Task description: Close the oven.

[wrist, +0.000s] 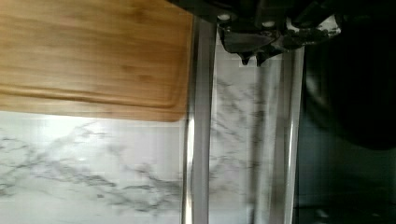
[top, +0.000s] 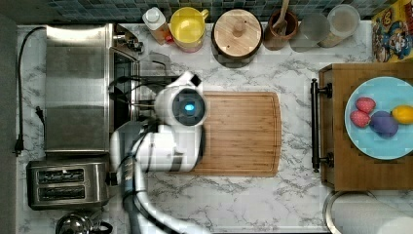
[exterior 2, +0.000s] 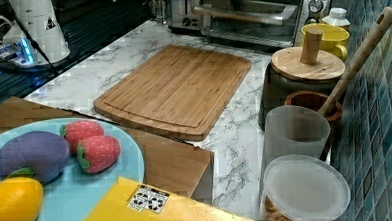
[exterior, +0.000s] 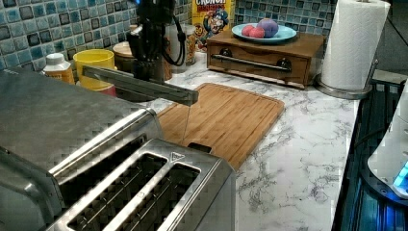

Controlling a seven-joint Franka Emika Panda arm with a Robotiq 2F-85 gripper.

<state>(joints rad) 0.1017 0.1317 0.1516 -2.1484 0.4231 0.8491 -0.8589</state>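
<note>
The toaster oven (top: 75, 87) door hangs partly open, its bar handle (exterior: 139, 85) just below the jaws, so closing remains. The jaws are almost fully closed.

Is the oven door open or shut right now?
Open: the oven door's bar handle hangs out over the counter.

In the top view the white arm (top: 146, 161) rises from the lower edge of the frame, left of centre, bends at a bulky elbow and ends in a rounded wrist housing with a blue light — just left of the frame's middle. In the left view the dark pincer (exterior: 144, 62) hangs pointing downward at the upper left of the frame (black cables loop beside it). In the wrist view its dark fingertips (wrist: 254, 56) sit at the upper edge, right of centre.
</note>
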